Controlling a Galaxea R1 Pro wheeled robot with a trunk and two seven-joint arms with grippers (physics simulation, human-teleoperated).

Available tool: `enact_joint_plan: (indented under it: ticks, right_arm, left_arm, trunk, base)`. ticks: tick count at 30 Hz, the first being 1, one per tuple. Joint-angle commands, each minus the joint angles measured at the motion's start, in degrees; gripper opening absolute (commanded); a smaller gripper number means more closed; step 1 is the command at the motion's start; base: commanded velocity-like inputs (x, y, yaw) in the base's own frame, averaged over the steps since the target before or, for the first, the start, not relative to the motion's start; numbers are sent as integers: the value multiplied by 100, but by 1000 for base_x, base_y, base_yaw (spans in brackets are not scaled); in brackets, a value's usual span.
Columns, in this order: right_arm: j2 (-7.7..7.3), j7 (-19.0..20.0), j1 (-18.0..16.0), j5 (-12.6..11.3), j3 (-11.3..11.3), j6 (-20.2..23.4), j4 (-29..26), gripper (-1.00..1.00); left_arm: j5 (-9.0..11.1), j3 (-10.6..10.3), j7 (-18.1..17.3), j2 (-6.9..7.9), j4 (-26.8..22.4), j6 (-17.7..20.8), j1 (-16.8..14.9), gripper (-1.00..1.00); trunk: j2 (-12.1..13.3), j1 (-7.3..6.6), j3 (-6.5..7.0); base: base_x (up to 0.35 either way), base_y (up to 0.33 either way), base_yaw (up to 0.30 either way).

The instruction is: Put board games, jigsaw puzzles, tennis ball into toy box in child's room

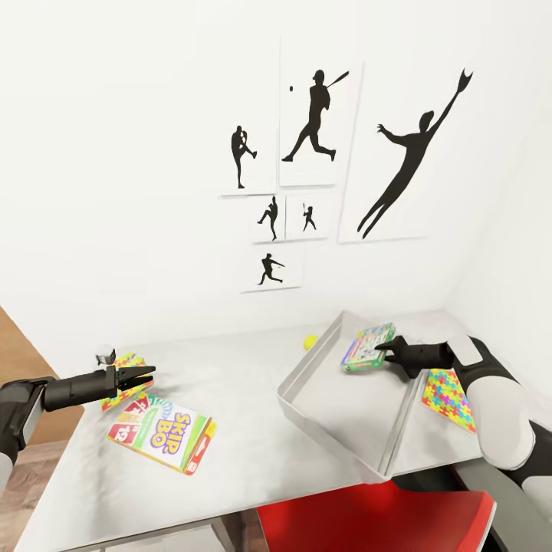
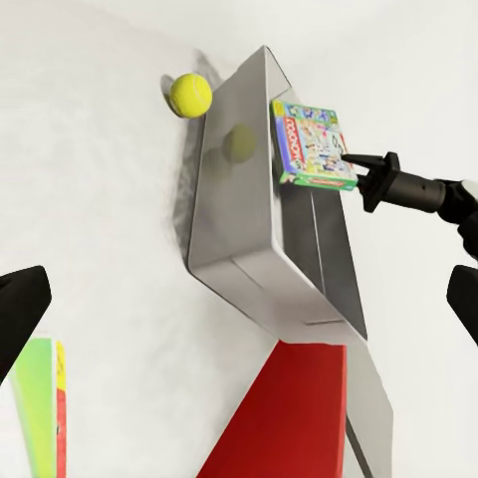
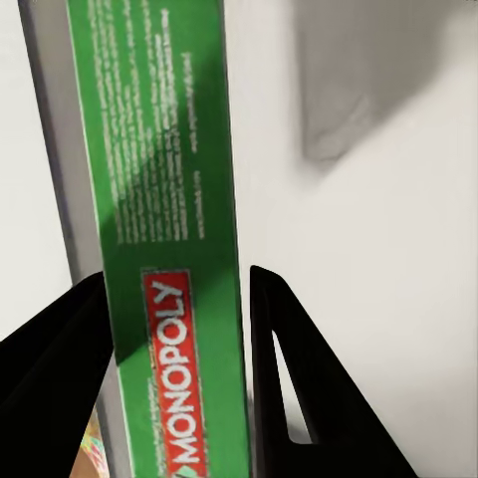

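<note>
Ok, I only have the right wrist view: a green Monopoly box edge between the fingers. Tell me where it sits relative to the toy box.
Observer: On the head view, the Monopoly box is above the toy box, at its far end, held by the right end effector.
Operator: Give me the ball.
Observer: The tennis ball lies on the table, just outside the toy box's left wall.
Operator: Now report the left arm.
Observer: The left end effector is open and empty, above the SKIP-BO box.
</note>
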Motion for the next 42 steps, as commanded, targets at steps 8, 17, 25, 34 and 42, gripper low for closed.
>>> enact_joint_plan:
  ticks: [8,17,25,34,42]
  right_arm:
    - [3,9,-134,36,-41,20,35,-100]
    - [12,-14,-200,36,-41,11,54,-100]
    - [12,-18,-203,36,-41,10,50,-100]
    - [12,-20,-204,36,-41,10,53,-100]
    - [12,-19,-205,36,-41,10,51,-100]
  left_arm:
    - [-16,5,-30,0,0,60,-5,100]
    - [-17,5,-30,2,0,63,-5,100]
    - [-16,5,-30,0,0,60,-5,100]
    - [-16,5,-32,0,0,58,-5,100]
    - [-16,5,-36,4,0,60,-5,100]
  trunk:
    - [-12,4,-12]
    - [-12,4,-12]
    - [-12,4,-12]
    - [-12,4,-26]
    - [-12,4,-90]
  base:
    - [0,0,0]
    - [0,0,0]
    - [0,0,0]
    - [0,0,0]
    - [0,0,0]
